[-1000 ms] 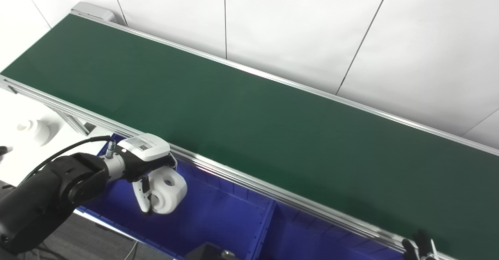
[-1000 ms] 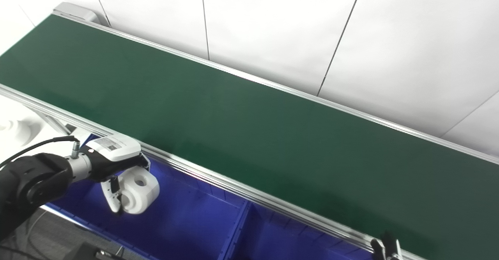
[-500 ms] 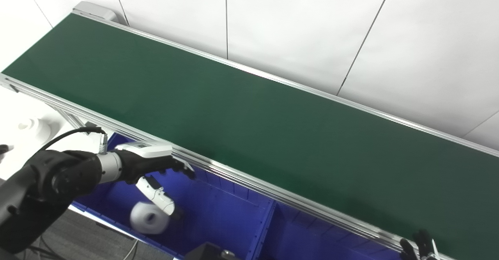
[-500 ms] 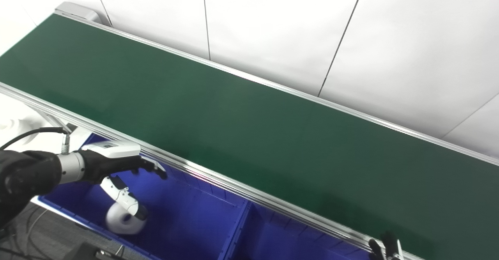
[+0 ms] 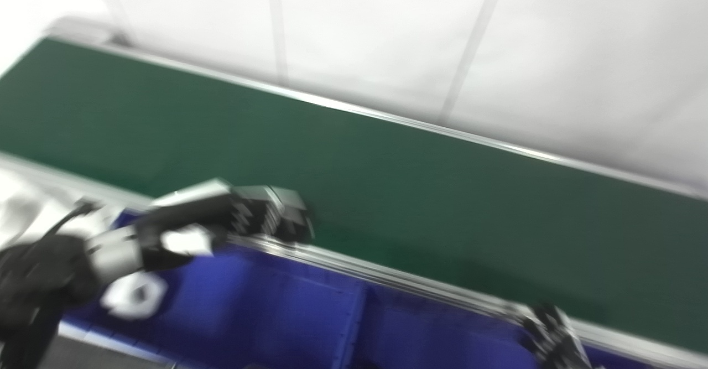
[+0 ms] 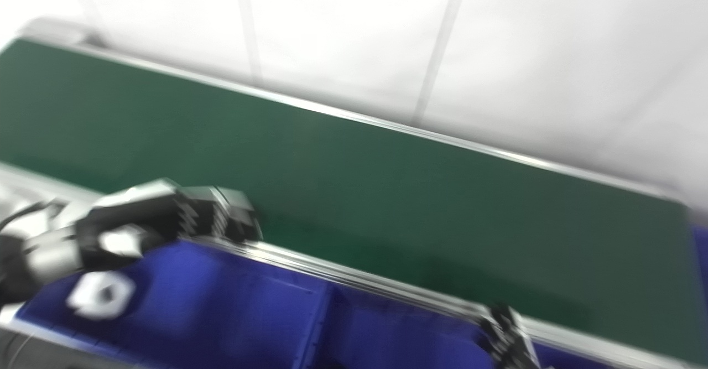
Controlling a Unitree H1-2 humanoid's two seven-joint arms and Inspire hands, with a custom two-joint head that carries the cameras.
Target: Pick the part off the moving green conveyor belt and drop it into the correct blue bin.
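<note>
**Part lies in the bin, left hand empty above it**

The white part (image 5: 134,297) rests on the floor of the left blue bin (image 5: 265,313), on the near side of the green conveyor belt (image 5: 387,192), so the drop looks done. It is a chunky, rounded plastic-looking block with a round hole through its face; blur hides finer detail.

The left hand (image 5: 221,219) hangs over the belt's near rail (image 5: 387,280), above the bin and apart from the part. It holds nothing, and its dark fingers (image 5: 282,217) reach forward toward the belt rather than curling in. The right hand (image 5: 553,338) shows only as a dark tip at the belt's near edge, far along from the bin; whether it is spread or closed I cannot tell.

The belt is a matte, smooth green band between bright metal rails, with no part showing on it. The next move probably calls for readying the left hand over the belt for another part.
</note>
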